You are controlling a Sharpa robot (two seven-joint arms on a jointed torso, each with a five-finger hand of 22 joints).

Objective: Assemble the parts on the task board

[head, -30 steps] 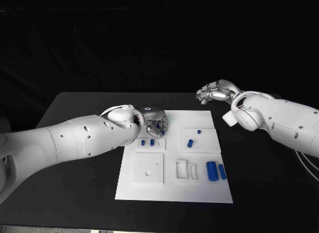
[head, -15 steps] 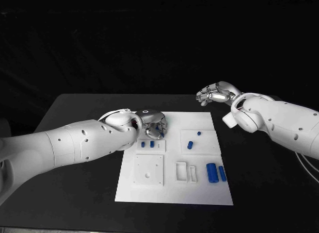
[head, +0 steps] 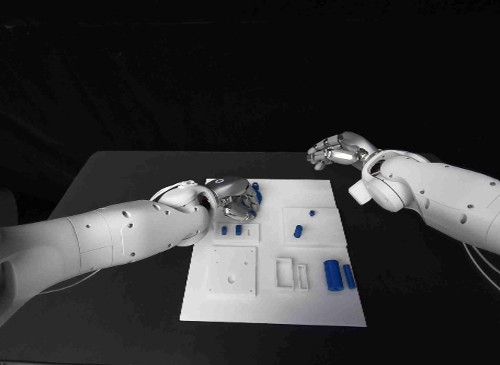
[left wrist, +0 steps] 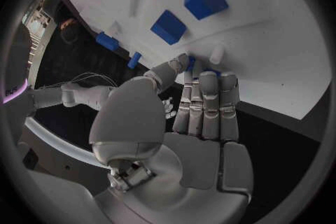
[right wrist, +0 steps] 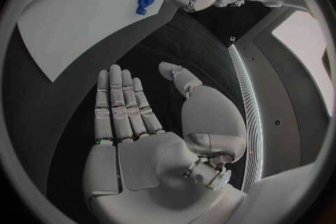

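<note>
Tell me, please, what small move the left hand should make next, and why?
Probably lower the left hand toward the recess on the task board: it seems to pinch a small blue part at its fingertips above the board's far-left area, while the right hand waits open off the board.

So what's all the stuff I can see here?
table: one, black, under everything.
task board: one, white, middle of the table.
small blue parts: two side by side just below the left hand; two in the right upper recess; a bigger pair at the board's lower right; one near the top edge at the left hand's fingers.
left hand: silver, over the board's top left corner.
right hand: silver, held off the board, holding nothing.
</note>
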